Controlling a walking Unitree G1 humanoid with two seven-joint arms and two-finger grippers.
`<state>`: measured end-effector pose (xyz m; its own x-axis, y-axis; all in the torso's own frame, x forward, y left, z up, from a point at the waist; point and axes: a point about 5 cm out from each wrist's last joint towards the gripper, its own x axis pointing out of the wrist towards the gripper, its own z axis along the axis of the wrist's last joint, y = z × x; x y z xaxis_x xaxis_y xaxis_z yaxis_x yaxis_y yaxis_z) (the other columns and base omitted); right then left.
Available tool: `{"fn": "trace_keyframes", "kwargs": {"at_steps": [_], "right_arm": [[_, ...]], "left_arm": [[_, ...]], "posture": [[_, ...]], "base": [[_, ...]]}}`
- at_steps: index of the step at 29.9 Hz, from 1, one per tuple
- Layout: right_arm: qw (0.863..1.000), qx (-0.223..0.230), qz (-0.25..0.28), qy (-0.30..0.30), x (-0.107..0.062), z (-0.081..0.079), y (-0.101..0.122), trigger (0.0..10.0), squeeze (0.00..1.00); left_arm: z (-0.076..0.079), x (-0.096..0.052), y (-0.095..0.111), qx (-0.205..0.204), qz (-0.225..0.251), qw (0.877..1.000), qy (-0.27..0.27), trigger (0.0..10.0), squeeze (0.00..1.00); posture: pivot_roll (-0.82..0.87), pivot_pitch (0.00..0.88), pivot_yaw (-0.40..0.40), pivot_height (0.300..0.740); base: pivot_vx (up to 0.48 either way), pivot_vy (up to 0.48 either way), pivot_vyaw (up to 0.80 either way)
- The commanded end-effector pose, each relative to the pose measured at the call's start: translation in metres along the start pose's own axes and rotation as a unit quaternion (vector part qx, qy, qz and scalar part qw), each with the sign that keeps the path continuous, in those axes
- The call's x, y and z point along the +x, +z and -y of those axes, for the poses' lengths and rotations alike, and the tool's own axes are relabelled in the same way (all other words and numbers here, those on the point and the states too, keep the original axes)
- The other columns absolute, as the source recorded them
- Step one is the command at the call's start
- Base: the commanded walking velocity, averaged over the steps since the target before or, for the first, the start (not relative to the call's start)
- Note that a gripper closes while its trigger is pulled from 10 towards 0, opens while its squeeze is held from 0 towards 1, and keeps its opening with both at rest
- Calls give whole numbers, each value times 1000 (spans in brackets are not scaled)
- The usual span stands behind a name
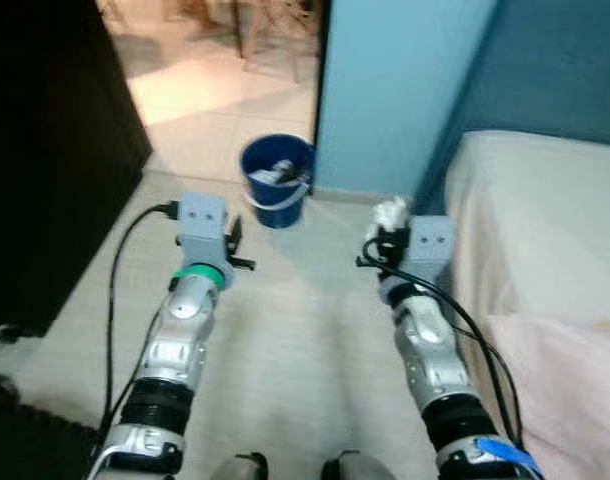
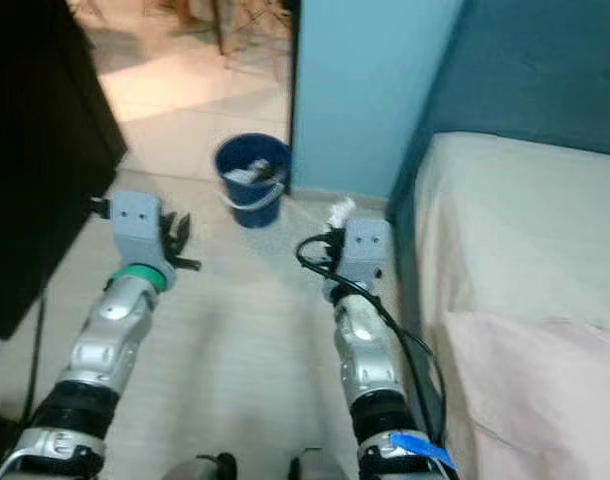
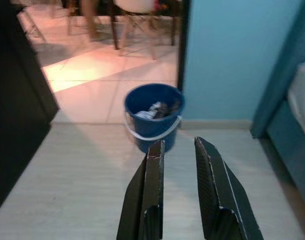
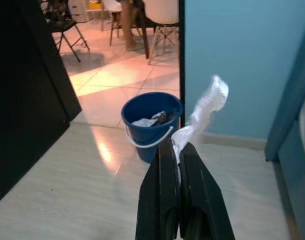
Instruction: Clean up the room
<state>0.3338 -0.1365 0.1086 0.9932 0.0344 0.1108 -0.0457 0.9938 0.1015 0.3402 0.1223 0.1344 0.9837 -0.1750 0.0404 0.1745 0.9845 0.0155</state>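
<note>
Right gripper point(image 4: 178, 150) jaws clenched on white crumpled wrapper point(image 4: 202, 112), held above floor. Left gripper point(image 3: 178, 150) jaws parted, empty. Blue bucket point(image 1: 276, 180) ahead by blue wall, near bed point(image 1: 545, 230). Advice: step closer, centre wrapper over bucket before release.

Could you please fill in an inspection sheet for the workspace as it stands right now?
Surface: pale wood-look floor, bare between the arms.
Job's things: round blue plastic bucket with white handle, by the light blue wall, holding crumpled scraps; crumpled white tissue pinched in the right gripper.
Clutter: nothing seen.
Grippers: right shut on the tissue; left gripper open, empty, pointed at the bucket.
Cables: black cables along both forearms.
Surroundings: white-sheeted bed on the right, dark cabinet on the left, tiled room with chairs beyond.
</note>
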Motion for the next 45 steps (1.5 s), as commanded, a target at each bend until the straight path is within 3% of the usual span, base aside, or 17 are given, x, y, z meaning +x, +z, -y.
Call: {"fn": "trace_keyframes", "kwargs": {"at_steps": [1, 4, 20, 35, 45], "right_arm": [[1000, 2, -8, 6, -1, -6, -3, 10000, 0], [999, 31, -2, -5, 1, -4, -1, 10000, 0], [1000, 25, -10, -10, 0, -3, -3, 10000, 0], [998, 34, -28, -39, -4, 3, -12, 10000, 0], [996, 39, -64, -54, -12, 7, -28, 10000, 0]], "left_arm": [[-5, -3, -4, 1, -9, 1000, 8, 10000, 0], [-7, -3, -5, 2, -12, 1000, 9, 10000, 0], [-6, -2, -13, -3, -34, 999, 19, 10000, 0], [-1, 1, -16, -3, -47, 999, 3, 10000, 0], [-2, 1, -20, -3, -57, 998, 1, 10000, 0]], "posture": [[78, 47, 30, 740], [78, 50, 30, 740], [75, 76, 25, 740], [72, 70, 49, 740], [73, 69, 51, 740]], "base": [[304, 0, 800], [304, 0, 404], [316, 0, 0], [340, 0, -800], [339, 0, 0]]}}
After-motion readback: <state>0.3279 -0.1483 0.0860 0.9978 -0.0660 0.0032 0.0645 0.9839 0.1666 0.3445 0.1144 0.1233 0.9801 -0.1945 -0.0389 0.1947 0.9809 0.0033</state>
